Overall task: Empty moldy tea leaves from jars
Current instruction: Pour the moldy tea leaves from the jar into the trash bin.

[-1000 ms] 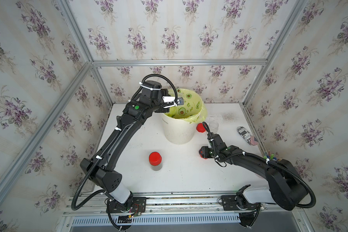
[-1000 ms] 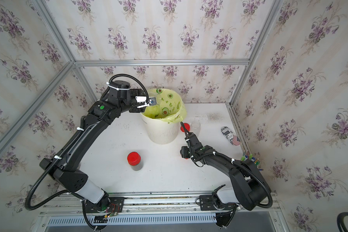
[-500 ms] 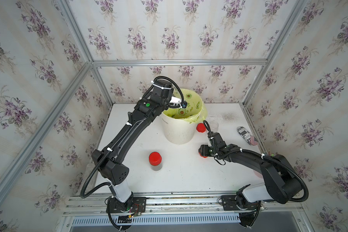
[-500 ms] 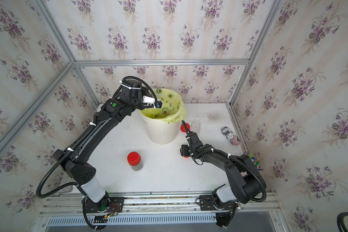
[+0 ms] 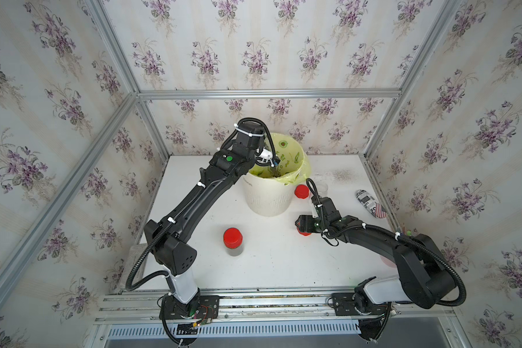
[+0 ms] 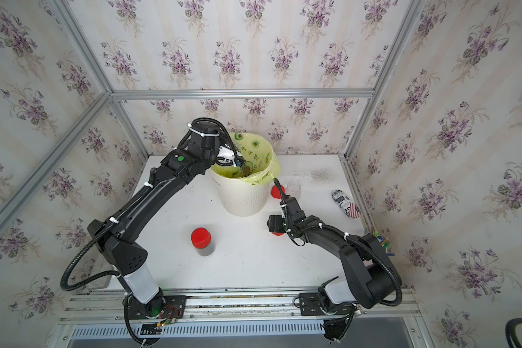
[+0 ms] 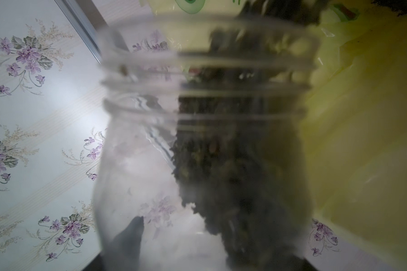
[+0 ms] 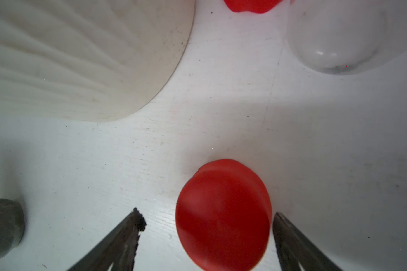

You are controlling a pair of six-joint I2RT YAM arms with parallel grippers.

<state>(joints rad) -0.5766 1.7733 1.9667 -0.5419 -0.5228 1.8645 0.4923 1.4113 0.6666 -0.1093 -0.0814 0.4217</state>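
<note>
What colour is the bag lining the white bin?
The bag is yellow-green with green avocado-like prints, clearest in a top view.

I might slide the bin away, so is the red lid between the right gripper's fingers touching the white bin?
Apart. The right wrist view shows bare table between the red lid and the white bin.

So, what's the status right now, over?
Left gripper shut on open jar, tipped over bin, tea leaves spilling out. Right gripper open, straddling loose red lid on table. One capped jar waiting; nothing blocking.
</note>
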